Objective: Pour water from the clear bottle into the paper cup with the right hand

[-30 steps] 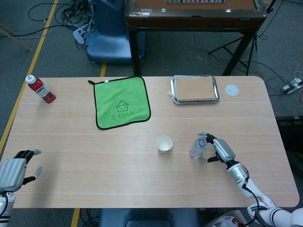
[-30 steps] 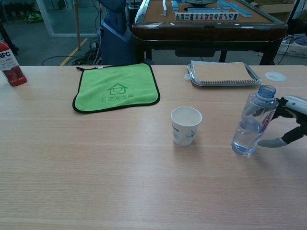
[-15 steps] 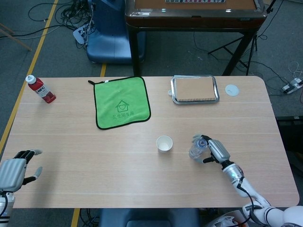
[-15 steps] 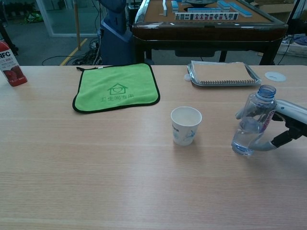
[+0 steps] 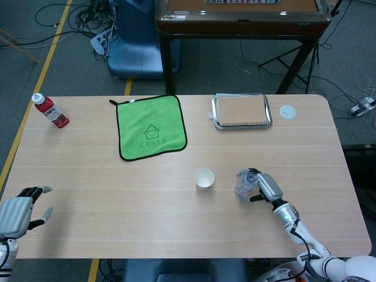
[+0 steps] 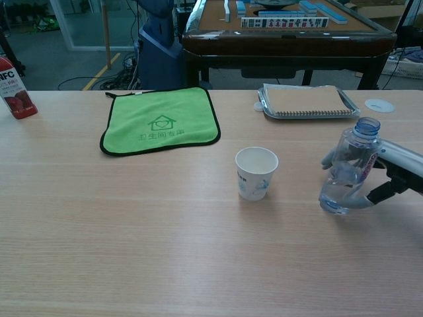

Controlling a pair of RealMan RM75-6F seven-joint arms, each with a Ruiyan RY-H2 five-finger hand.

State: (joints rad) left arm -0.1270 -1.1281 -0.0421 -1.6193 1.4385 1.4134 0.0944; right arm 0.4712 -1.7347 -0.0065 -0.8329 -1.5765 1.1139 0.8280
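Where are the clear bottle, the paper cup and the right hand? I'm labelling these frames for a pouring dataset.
clear bottle (image 6: pixel 346 173): chest view, on its transparent body.
paper cup (image 6: pixel 256 174): chest view, on its outer wall.
right hand (image 5: pixel 265 187): head view, on the back of the hand.

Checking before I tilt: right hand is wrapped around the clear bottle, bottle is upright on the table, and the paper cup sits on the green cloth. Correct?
Not quite. The paper cup stands on the bare table, apart from the green cloth, as the chest view shows. The right hand does wrap the upright clear bottle.
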